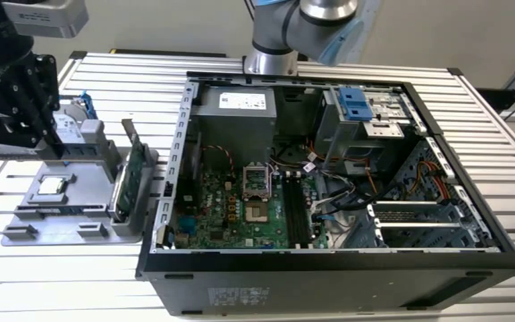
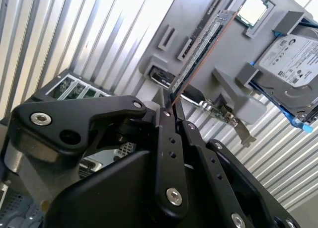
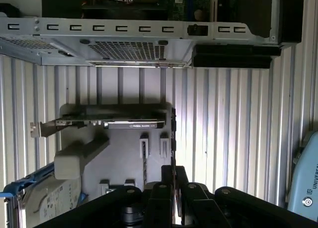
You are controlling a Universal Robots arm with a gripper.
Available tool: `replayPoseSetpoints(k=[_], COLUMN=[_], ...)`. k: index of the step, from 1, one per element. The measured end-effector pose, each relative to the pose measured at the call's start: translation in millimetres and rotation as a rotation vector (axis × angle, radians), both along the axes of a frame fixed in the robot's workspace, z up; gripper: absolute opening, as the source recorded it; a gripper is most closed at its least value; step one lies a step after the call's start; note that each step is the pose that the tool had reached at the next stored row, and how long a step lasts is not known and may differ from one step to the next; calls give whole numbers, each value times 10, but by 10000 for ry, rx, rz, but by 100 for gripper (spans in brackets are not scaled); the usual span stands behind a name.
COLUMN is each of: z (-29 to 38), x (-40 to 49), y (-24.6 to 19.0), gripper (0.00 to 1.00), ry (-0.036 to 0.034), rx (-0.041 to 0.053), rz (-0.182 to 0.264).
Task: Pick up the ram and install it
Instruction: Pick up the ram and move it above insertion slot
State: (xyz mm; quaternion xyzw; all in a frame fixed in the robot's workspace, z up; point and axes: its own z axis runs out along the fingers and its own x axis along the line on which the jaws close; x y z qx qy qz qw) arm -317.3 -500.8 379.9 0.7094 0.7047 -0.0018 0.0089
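In the second wrist view the ram (image 2: 201,54) is a slim dark stick with a copper edge, pinched near its middle between my black fingers. My gripper (image 2: 169,101) is shut on it. The first wrist view has the ram (image 3: 173,138) edge-on as a thin dark line running out from the gripper (image 3: 173,171) over the grey tray (image 3: 124,158). Seen from the exterior camera, the gripper (image 1: 38,144) hangs over the tray (image 1: 61,228) at the exterior view's left, beside the open computer case (image 1: 177,168). The board's long black memory slots (image 1: 295,208) lie inside the case.
The tray also holds a green expansion card (image 1: 125,178) standing on edge, a silver hard drive (image 2: 293,64) with blue rails and a processor chip (image 1: 53,186). The case wall (image 3: 139,34) stands just past the tray. Cables and a drive cage (image 1: 365,114) crowd the case interior.
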Motion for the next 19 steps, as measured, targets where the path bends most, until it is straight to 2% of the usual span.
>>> replayPoseSetpoints(k=[19], z=[0], x=[343], y=[0], gripper=[0], ry=[4], rx=[0], rz=[0])
